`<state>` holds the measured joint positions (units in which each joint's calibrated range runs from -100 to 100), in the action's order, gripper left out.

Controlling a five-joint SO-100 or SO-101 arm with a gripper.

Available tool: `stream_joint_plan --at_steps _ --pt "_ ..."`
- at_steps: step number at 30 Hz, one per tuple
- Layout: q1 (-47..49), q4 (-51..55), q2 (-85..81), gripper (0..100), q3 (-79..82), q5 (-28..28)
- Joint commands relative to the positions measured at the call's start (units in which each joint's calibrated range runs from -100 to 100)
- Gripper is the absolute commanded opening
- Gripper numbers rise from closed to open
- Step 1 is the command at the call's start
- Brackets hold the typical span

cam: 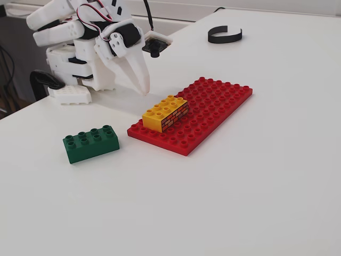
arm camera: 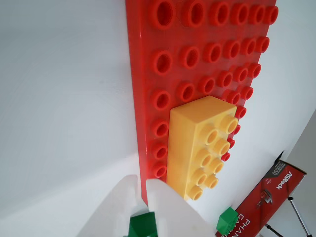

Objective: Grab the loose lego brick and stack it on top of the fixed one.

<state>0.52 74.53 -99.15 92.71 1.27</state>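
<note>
A white table [cam: 266,186] is filling the fixed view. A white robot arm [cam: 80,37] is standing at its upper left edge. A flat red studded baseplate [cam: 213,106] is lying near the middle of the table. The dark green loose brick [cam: 91,143] is resting on the bare table, just left of the baseplate and apart from it. The yellow brick with a brick-wall side [cam: 165,113] is sitting on the baseplate's near left corner. The gripper [cam: 144,85] is hovering above the table behind both bricks, its fingers nearly together and holding nothing. A black curved band [cam: 225,36] is lying far back.
</note>
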Motion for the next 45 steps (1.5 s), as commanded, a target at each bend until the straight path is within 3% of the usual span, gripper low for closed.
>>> stream_joint_plan --at_steps 1,40,45 --pt "-0.37 0.41 -0.43 1 0.14 0.5" --pt "0.07 -0.02 -0.43 1 -0.4 0.09" --pt "-5.27 -1.41 -0.17 1 -7.1 0.66"
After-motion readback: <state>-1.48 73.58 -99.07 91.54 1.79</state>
